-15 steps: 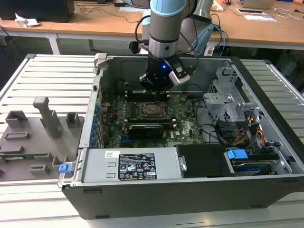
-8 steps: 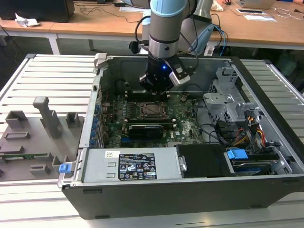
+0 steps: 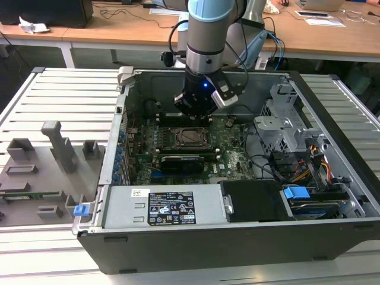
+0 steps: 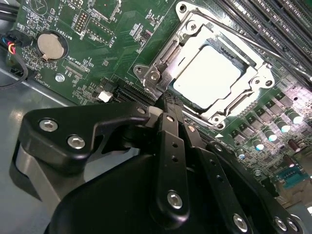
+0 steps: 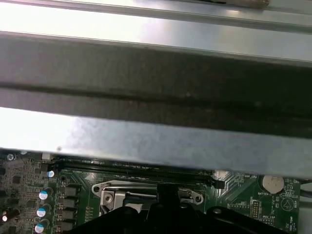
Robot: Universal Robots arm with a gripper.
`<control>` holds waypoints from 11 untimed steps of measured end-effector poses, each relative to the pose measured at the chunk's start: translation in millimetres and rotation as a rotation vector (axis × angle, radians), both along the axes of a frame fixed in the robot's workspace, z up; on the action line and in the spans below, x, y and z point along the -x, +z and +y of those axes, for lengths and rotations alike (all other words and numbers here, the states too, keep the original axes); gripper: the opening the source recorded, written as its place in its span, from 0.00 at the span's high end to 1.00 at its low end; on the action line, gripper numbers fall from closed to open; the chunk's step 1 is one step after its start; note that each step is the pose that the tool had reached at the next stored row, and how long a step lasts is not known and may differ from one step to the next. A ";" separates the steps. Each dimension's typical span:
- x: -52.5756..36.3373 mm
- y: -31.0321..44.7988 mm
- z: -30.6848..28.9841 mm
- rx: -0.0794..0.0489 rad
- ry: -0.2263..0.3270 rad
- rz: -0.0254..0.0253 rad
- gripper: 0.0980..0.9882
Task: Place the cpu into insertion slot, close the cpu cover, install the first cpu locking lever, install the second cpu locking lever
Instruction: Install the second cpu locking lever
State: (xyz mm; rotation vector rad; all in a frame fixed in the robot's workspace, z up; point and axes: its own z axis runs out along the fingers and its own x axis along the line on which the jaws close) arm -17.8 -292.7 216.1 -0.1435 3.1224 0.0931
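Observation:
The cpu [image 4: 207, 78] lies flat in the insertion slot [image 3: 179, 138] on the green board, its pale top showing bright. The cpu cover [image 4: 258, 80], a silver frame, lies down around it, and the chip shows through its window. A thin metal lever rod [image 4: 253, 41] runs along one side of the socket. My gripper [image 4: 165, 100] is shut, with its narrow black fingertips at the cover's edge near one corner. Nothing shows between the fingers. In the exterior view the gripper [image 3: 195, 111] hangs just behind the cpu [image 3: 192, 136], inside the open computer case.
A black graphics card [image 3: 187, 161] stands in front of the socket. Long memory slots [image 4: 273, 19] lie beside it, and a coin battery [image 4: 51, 45] is further off. The case wall [image 5: 156, 73] rises close behind. A drive cage [image 3: 285, 119] and cables are at the exterior view's right, with grey fixtures [image 3: 53, 148] at its left.

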 end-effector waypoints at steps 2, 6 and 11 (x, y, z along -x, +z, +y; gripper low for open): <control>-0.1 0.0 -0.9 0.000 0.000 0.0000 0.99; -0.1 3.5 -1.2 0.000 0.000 0.0001 0.99; -0.1 26.3 -1.1 0.000 0.000 0.0000 0.99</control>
